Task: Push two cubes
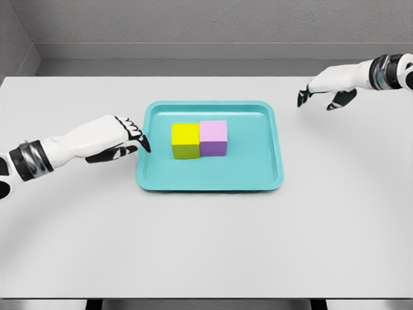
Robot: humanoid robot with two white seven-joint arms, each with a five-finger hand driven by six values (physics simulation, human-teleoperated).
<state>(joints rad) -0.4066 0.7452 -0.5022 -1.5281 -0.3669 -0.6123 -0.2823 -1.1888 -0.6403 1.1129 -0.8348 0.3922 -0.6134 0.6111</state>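
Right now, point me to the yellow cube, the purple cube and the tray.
yellow cube (pixel 185 134), head view, on its top face.
purple cube (pixel 213 132), head view, on its top face.
tray (pixel 210 177), head view, on the bare teal floor in front of the cubes.

Yellow cube (pixel 185 141) touching purple cube (pixel 213 137) on teal tray (pixel 210 181); left hand (pixel 120 137) at its edge — right hand (pixel 328 88) apart.

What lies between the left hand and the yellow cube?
In the head view, only the teal tray's left rim and bare floor separate the left hand from the yellow cube.
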